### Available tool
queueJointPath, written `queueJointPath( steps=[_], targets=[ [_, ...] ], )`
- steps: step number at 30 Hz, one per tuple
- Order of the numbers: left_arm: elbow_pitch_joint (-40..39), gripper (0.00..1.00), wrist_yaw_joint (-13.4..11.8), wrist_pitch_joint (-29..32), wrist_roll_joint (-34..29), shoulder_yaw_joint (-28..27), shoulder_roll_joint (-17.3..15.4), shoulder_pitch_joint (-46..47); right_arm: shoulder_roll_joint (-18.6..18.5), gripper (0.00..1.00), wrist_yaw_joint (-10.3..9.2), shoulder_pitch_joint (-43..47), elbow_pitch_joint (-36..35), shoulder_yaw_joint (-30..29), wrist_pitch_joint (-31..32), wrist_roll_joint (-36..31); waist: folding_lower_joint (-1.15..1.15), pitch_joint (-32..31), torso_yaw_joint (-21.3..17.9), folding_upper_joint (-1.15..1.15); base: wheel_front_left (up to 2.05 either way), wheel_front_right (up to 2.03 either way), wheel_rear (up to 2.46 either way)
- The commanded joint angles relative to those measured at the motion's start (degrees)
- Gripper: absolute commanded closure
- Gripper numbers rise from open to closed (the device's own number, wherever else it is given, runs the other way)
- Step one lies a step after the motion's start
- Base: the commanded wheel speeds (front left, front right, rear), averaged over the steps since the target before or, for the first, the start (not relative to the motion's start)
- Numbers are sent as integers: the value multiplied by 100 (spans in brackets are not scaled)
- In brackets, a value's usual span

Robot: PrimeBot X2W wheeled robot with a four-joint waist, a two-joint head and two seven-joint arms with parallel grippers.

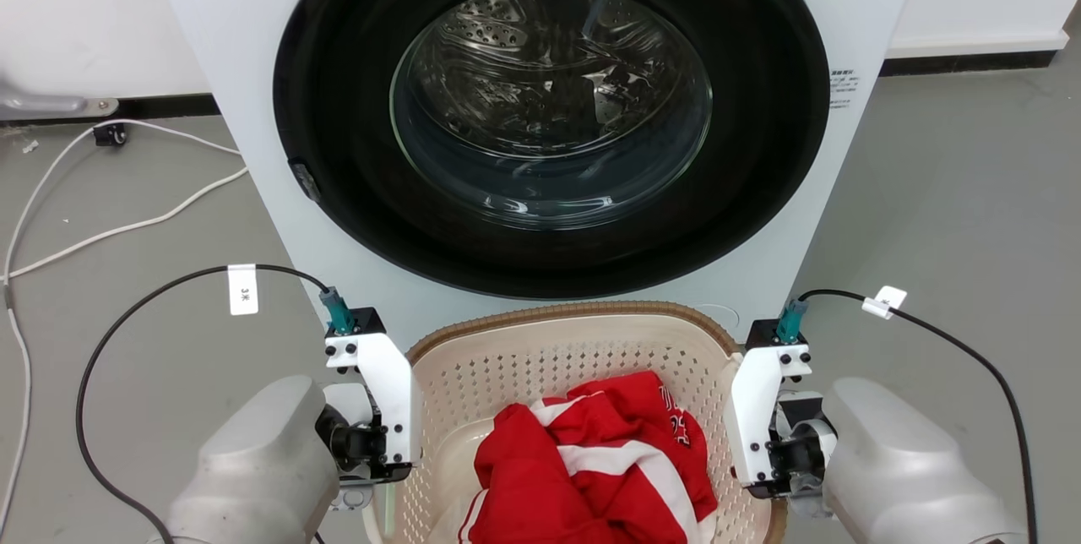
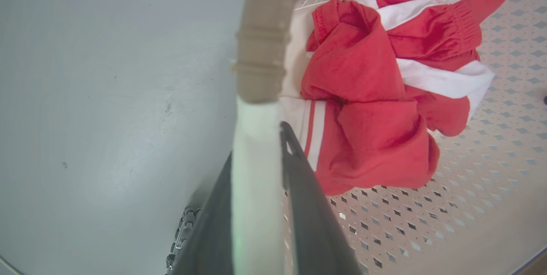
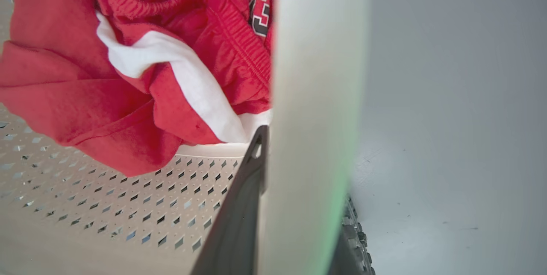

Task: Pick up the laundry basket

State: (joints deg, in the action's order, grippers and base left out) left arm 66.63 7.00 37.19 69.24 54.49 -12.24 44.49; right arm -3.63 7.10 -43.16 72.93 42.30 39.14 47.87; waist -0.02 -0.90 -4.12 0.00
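The cream, perforated plastic laundry basket with its brown woven-look rim is sitting directly in front of the white front-loading washing machine, below the machine's round dark glass door and between the robot's two arms. A crumpled red and white garment is resting inside it, with black and white numerals showing on one fold in the right wrist view.

The left gripper is clamping the basket's white side handle on the robot's left. One long dark finger is lying inside the basket wall and the other outside it.

The right gripper is squeezing the opposite white handle in the same way, its inner finger lying against the perforated wall just beside the cloth.

Grey floor is showing beyond both handles. Whether the basket's underside is touching it cannot be told.
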Motion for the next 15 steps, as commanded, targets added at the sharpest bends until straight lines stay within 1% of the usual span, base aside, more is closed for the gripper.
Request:
queueJointPath(
  steps=[1,15],
  targets=[
    [-82,100,82,-34,51,11,208,-51,137,100,70,-9,-40,47,-154,-23,2,-24,20,0,0,0,0],
    [-58,100,82,-352,79,125,210,9,135,100,70,-49,17,139,-310,27,2,-43,26,0,0,0,0]
  ],
)
